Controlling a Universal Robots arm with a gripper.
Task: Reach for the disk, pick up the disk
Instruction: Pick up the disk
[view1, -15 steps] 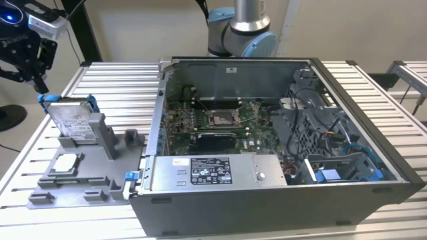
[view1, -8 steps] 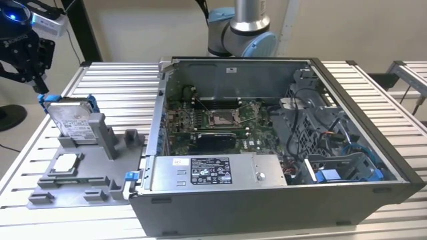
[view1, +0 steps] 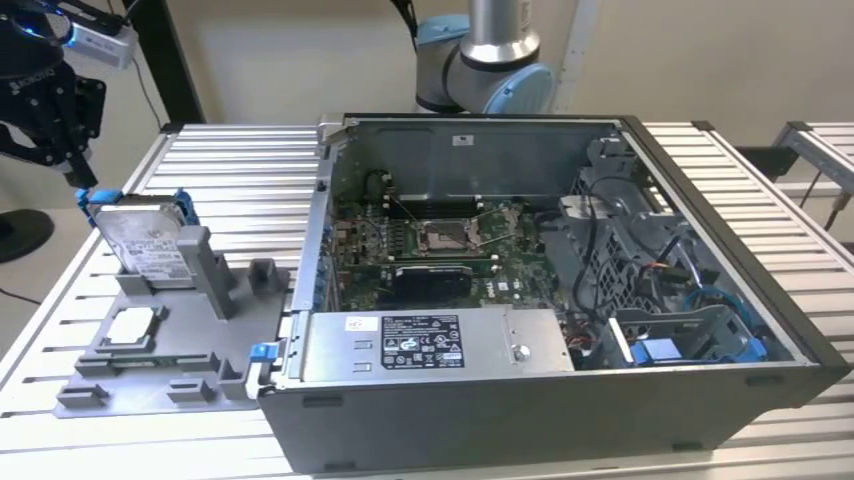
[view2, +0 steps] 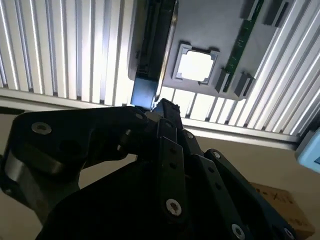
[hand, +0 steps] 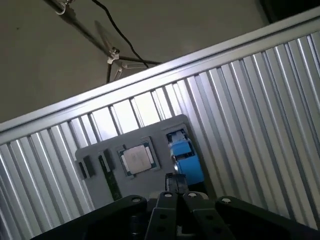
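Disk: silver metal, white paper label, blue plastic bracket. Holder at its 6 o'clock, exterior view: matt grey plastic. Table: ribbed shiny metal.

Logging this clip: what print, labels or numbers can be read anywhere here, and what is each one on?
White label on the disk: too small to read.
Black-and-white sticker on the grey box in the computer case: too small to read.
Small white sticker on the case's back wall: too small to read.
Marks on the cardboard box: blurred.
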